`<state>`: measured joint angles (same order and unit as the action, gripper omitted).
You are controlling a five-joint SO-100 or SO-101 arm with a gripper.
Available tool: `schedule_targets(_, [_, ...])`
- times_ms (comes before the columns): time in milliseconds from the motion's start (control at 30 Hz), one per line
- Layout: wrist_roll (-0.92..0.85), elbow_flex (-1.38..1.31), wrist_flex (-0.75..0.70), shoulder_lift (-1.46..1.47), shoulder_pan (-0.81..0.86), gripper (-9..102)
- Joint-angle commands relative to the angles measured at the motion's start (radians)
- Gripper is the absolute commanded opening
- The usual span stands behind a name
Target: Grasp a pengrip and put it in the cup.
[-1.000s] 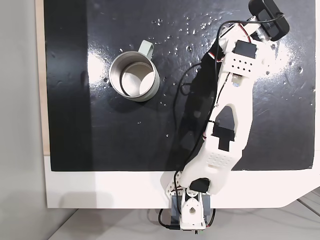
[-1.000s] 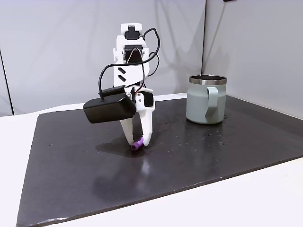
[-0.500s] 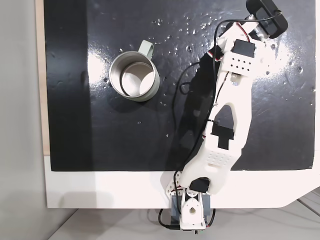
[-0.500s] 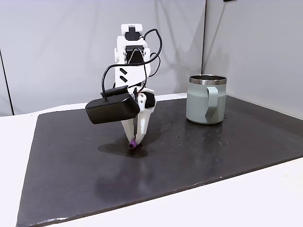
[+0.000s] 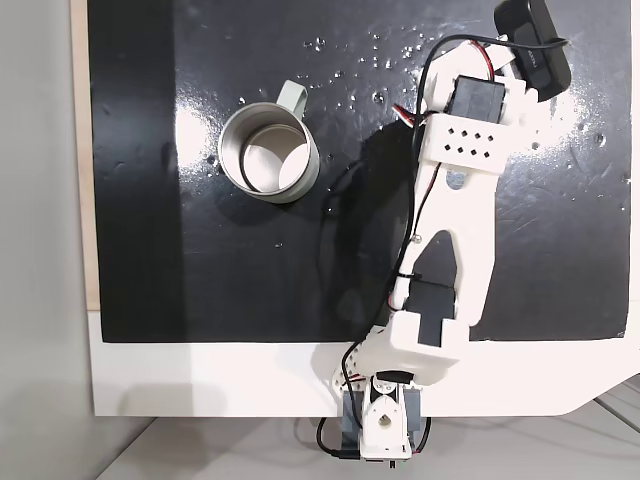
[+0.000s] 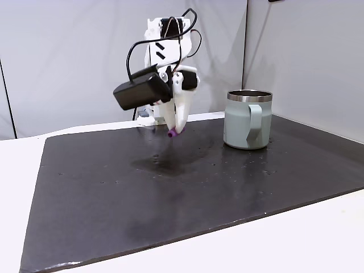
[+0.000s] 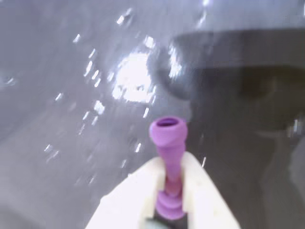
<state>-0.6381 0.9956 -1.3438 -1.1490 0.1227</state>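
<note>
Holding the tiny light-purple ribbed pengrip (image 7: pixel 167 157) clenched between its white fingers, my gripper (image 6: pixel 176 129) hangs above the black mat (image 6: pixel 114 187), with the round silvery-grey metal cup (image 6: pixel 248 120) off at its three o'clock in the side fixed view. I worry the pinch is narrow: a jolt could twist the grip loose, or a release could clip the rim.
</note>
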Motion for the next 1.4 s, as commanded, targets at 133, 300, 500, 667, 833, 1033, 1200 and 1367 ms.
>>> schedule_targets(133, [0.196, -0.060, -0.133, -0.261, -0.124, 2])
schedule_targets(300, [0.350, -0.064, -0.192, -0.356, -0.232, 2])
schedule_targets(500, [0.531, -0.072, -0.215, -0.411, -0.350, 2])
schedule_targets(667, [0.655, -0.074, -0.221, -0.408, -0.426, 3])
schedule_targets(833, [0.684, -0.110, -0.229, -0.344, -0.534, 2])
schedule_targets(1033, [0.712, -0.186, -0.258, -0.295, -0.597, 2])
schedule_targets(1200, [0.716, -0.204, -0.281, -0.282, -0.603, 2])
schedule_targets(1367, [0.724, -0.195, -0.298, -0.293, -0.595, 21])
